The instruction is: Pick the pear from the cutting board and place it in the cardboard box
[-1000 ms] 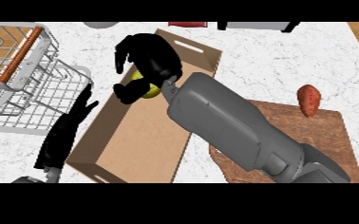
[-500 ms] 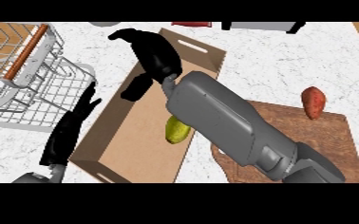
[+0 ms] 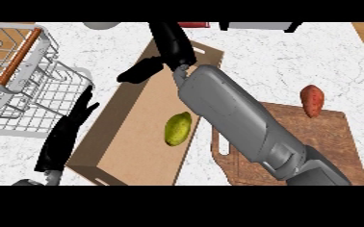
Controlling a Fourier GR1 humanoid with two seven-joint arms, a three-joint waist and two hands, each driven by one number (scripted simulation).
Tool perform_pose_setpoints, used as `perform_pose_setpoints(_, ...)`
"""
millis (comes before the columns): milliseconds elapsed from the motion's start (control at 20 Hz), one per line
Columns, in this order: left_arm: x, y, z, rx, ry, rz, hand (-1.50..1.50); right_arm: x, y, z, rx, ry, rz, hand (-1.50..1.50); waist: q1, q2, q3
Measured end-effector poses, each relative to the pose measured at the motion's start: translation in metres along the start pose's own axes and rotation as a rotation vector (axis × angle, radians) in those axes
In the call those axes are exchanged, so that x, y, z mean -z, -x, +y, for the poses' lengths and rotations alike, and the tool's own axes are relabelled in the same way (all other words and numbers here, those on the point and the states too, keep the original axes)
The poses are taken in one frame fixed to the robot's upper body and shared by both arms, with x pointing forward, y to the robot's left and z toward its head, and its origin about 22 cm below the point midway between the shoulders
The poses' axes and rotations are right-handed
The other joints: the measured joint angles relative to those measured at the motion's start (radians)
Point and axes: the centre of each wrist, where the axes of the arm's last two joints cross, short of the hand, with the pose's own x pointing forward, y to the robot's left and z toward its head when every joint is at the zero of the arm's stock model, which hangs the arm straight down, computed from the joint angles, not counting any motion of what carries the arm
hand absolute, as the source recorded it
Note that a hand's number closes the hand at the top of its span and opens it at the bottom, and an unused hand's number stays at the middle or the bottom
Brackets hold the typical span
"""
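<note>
While I look down over the worktop (image 3: pixel 284 53), I see the pear (image 3: pixel 177 128) lying on the floor of the cardboard box (image 3: pixel 124 139), toward the wall nearest the cutting board (image 3: pixel 320 130), with nothing touching it. My right robot hand (image 3: pixel 167 43) sits over the far end of the box, fingers straight and relaxed, thumb stuck out to the side, holding nothing. My left robot hand (image 3: pixel 68 134) rests just outside the near-left wall of the box, fingers up and slack, also holding nothing.

From how things lie, I judge the placing done: the fruit is inside the box and off the board.

As for handling, I would expect the pear to be light, fairly hard under the skin but easy to bruise, and smooth enough to slide between fingertips. Being rounded, it could roll on the flat cardboard if nudged. If I had to take it again, I would close across its thick middle, fingers on one flank and thumb on the other, not on either end.

Its long axis runs nearly along the box, tilted a little: the upper end leans toward the far right, the lower end toward me. I cannot tell which end carries the stem.

A reddish sweet potato (image 3: pixel 311 100) sits at the far edge of the board, and a wire basket (image 3: pixel 35 91) stands at the left.
</note>
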Motion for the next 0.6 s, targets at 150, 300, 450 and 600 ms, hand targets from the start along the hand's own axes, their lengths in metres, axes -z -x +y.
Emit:
perform_pose_setpoints(150,-0.003,0.002,0.002,0.004,-0.022,0.011,0.00,0.003,0.007,-0.019,0.069,0.023,-0.010,-1.50,-0.015,-0.003,0.001)
perform_pose_setpoints(300,-0.006,0.004,0.005,-0.002,-0.023,0.015,0.00,0.004,0.021,-0.047,0.105,0.049,-0.004,-1.50,-0.027,-0.005,0.001)
perform_pose_setpoints(450,-0.008,0.005,0.007,-0.007,-0.026,0.024,0.00,0.003,0.036,-0.079,0.119,0.081,0.008,-1.50,-0.037,-0.007,0.001)
perform_pose_setpoints(600,-0.011,0.008,0.009,-0.007,-0.039,0.024,0.00,-0.004,0.056,-0.114,0.121,0.100,0.025,-1.50,-0.046,-0.009,0.002)
